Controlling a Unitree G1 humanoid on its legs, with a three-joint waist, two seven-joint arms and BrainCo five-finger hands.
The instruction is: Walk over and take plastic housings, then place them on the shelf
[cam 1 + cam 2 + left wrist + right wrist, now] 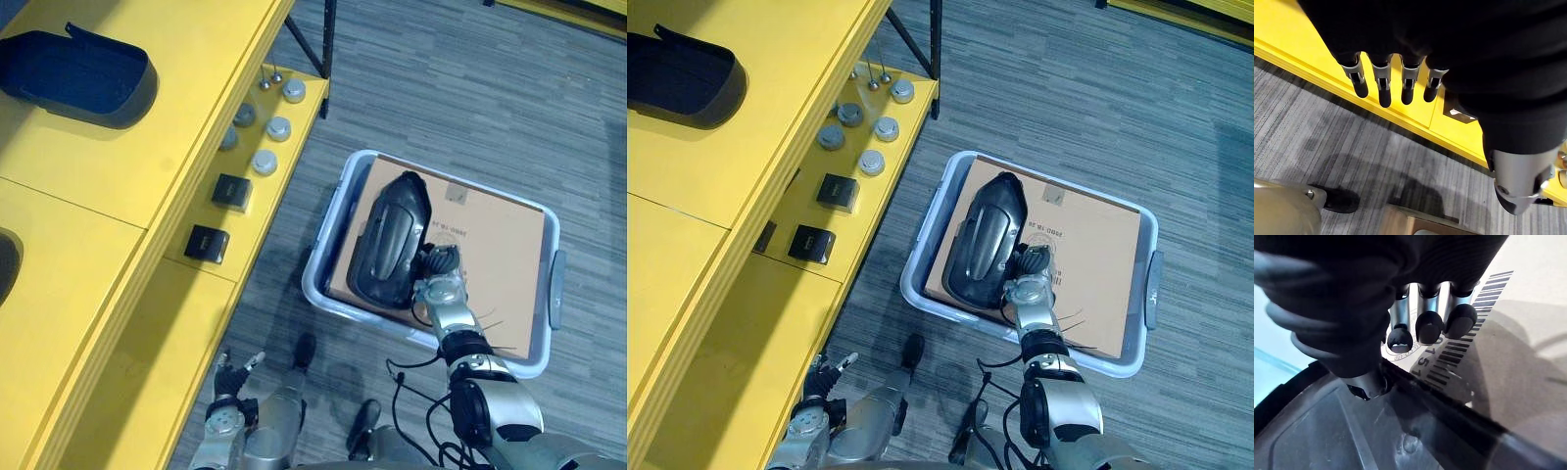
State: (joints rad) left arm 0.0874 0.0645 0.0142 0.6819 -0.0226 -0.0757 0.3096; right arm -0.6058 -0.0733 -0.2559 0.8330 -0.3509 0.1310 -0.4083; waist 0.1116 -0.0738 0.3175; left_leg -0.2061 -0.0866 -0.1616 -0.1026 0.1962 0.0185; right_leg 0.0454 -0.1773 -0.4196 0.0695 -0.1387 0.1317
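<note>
the left hand [228, 397] hangs low beside the front edge of the yellow shelf [196, 69]. its fingers [1383, 83] are straight and spread in a row, and it holds nothing.

the right hand [438, 284] reaches down into a pale blue bin [328, 230] that stands on the grey carpet floor [470, 88] next to the shelf. a flat cardboard sheet [500, 255] lies in the bin. a dark plastic housing [387, 240] lies on the sheet, toward the side of the bin nearer the shelf.

the right hand sits at the edge of the plastic housing that faces away from the shelf. in the right wrist view the thumb [1369, 384] rests on the housing's rim. the fingertips [1428, 327] hover past the rim over the printed label on the cardboard, and a gap shows between them and the rim. the hand straddles the rim and is not closed on it.

on the lower board of the shelf, two black boxes [207, 243] stand near the front edge. beyond them stands a group of grey round caps [265, 162].

farther off, a second plastic housing [83, 76] lies on the top board of the shelf, hollow side up.
</note>
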